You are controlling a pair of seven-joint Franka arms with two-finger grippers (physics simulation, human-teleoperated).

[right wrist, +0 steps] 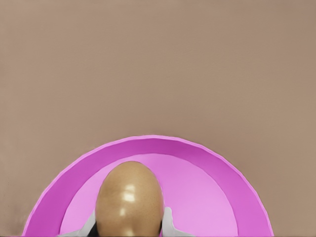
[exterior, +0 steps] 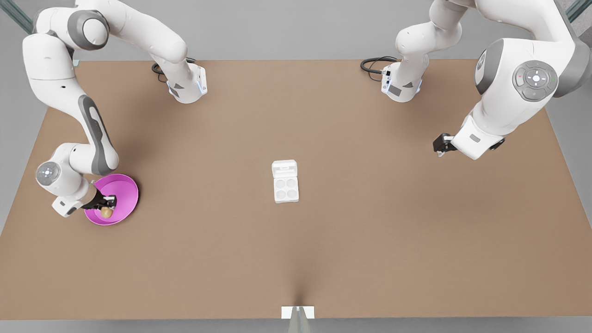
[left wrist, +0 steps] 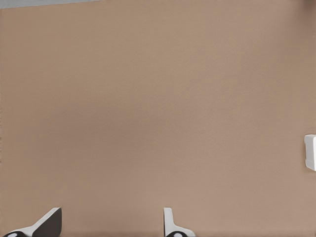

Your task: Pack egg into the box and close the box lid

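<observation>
**Egg in the jaws, carton waiting open**

The right gripper (exterior: 109, 204) reaches into the round pink plate (exterior: 127, 187) near the brown table's (exterior: 370, 231) edge at the front view's left, its fingers (right wrist: 167, 223) flanking the smooth tan-brown egg (right wrist: 130, 198), apparently to lift it out. The small white four-cup box (exterior: 286, 188) sits mid-table, well apart, its flat white box lid (exterior: 284, 169) folded back, cups bare. The left gripper (left wrist: 111, 222), fingers spread, waits above bare tabletop toward the opposite edge. Nothing stands between plate and box.
</observation>
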